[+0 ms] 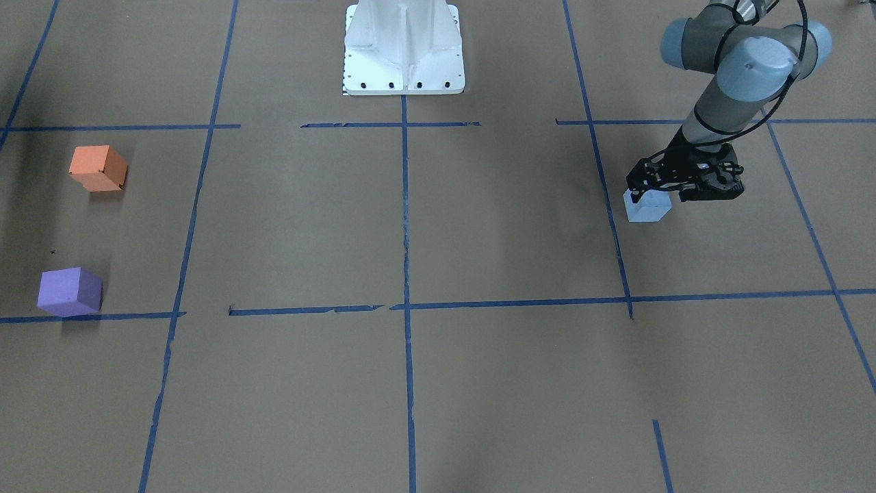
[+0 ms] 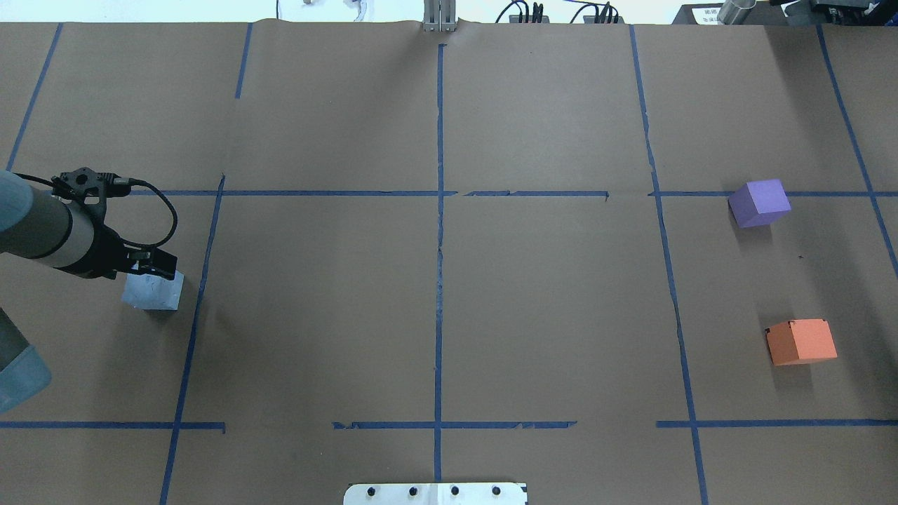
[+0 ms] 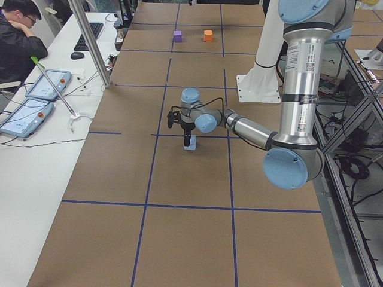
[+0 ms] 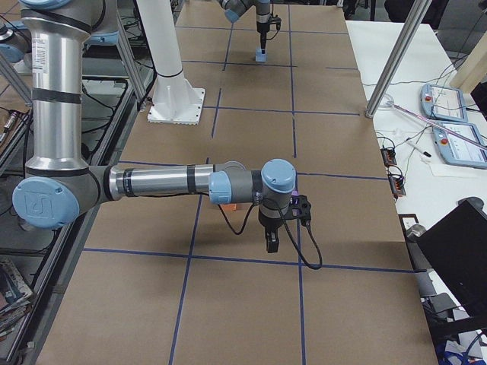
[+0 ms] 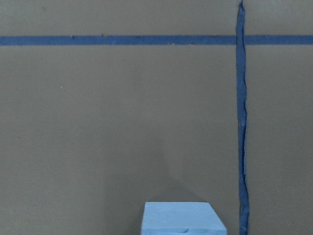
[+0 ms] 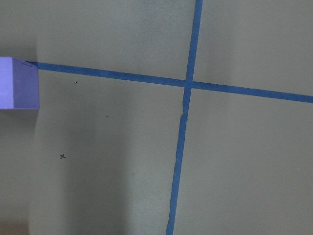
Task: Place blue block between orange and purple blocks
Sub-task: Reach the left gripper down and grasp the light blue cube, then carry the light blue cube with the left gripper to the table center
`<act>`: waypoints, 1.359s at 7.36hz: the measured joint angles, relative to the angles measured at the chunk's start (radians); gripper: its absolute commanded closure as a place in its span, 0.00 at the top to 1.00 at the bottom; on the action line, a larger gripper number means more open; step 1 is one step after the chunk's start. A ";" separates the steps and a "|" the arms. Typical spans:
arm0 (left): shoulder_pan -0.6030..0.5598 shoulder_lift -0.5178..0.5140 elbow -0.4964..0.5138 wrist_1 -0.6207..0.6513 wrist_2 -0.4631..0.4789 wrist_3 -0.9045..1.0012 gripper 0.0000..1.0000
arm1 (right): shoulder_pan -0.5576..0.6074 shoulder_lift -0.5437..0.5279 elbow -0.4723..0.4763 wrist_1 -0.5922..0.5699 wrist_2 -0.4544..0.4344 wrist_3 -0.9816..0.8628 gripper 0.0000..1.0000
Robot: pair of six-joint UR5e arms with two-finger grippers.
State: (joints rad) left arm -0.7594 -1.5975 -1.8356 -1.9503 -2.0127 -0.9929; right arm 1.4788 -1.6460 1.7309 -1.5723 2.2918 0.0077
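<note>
The light blue block (image 1: 647, 207) rests on the paper on my left side; it also shows in the overhead view (image 2: 153, 291) and at the bottom of the left wrist view (image 5: 183, 220). My left gripper (image 1: 651, 197) points down over it, its fingers wide open, and it does not hold the block. The orange block (image 2: 800, 341) and the purple block (image 2: 760, 203) sit apart on the far side, with bare paper between them. My right gripper (image 4: 272, 242) hangs near them, seen only from the side; I cannot tell whether it is open. The purple block's edge (image 6: 17, 83) shows in the right wrist view.
Brown paper with blue tape grid lines (image 2: 439, 193) covers the table. The white robot base (image 1: 404, 48) stands at the table's middle edge. A side table with tablets (image 3: 36, 95) and a seated person (image 3: 18, 36) lies beyond the table's far edge.
</note>
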 measured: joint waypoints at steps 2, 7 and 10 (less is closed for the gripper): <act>0.037 -0.008 0.027 -0.001 0.013 -0.002 1.00 | 0.000 0.000 0.000 0.000 0.000 0.000 1.00; 0.047 -0.053 0.040 0.003 0.018 0.005 0.25 | 0.000 0.000 0.000 0.000 0.000 0.000 1.00; 0.052 -0.270 0.046 0.054 0.021 -0.019 0.28 | 0.000 0.000 0.001 0.000 0.000 0.000 1.00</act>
State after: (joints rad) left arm -0.7073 -1.8674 -1.7897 -1.8965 -1.9919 -1.0116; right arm 1.4788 -1.6459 1.7319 -1.5723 2.2918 0.0076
